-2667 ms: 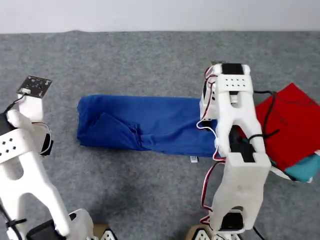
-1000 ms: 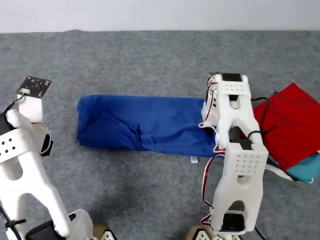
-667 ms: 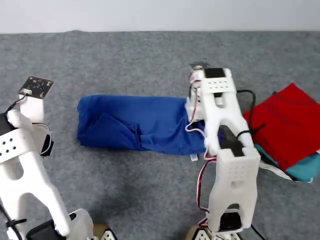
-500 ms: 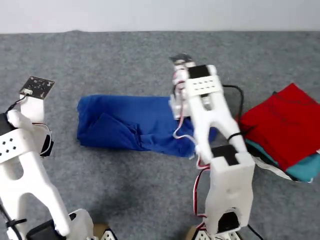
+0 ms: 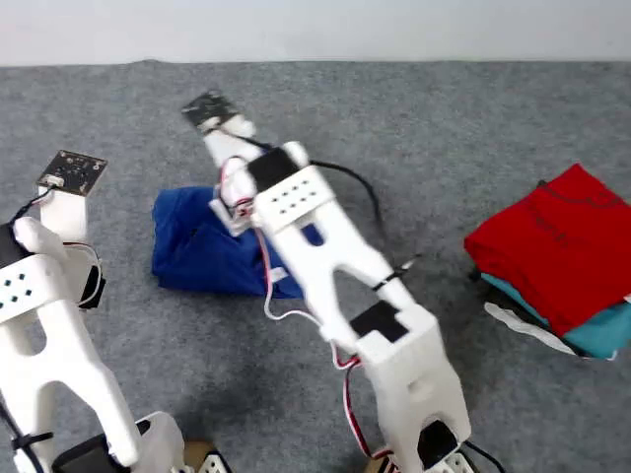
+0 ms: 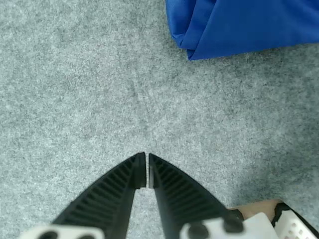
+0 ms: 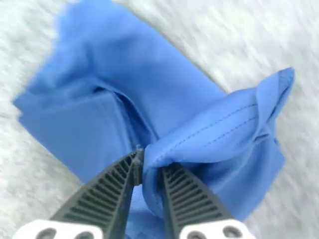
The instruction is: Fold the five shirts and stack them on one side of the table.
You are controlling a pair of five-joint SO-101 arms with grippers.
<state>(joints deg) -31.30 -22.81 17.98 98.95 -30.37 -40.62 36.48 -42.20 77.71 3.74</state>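
Observation:
A blue shirt (image 5: 192, 254) lies bunched at the table's left of centre, partly covered by my right arm (image 5: 296, 212), which stretches across it. In the right wrist view my right gripper (image 7: 148, 167) is shut on a stitched edge of the blue shirt (image 7: 149, 104) and holds that end raised and doubled over the rest of the cloth. My left gripper (image 6: 147, 172) is shut with nothing in it, over bare grey surface a little way from a corner of the blue shirt (image 6: 239, 25). The left arm (image 5: 44, 296) stands at the table's left edge.
A stack of folded shirts sits at the right edge: a red shirt (image 5: 557, 241) on top, a teal one (image 5: 603, 330) beneath, and a white edge (image 5: 523, 325) sticking out. Grey felt-like table surface (image 5: 444, 128) lies open between the stack and the blue shirt.
My right arm has swung from the shirt's right end far to the left, dragging that end over the rest, so the long blue strip is now a short bundle. The left arm has stayed still.

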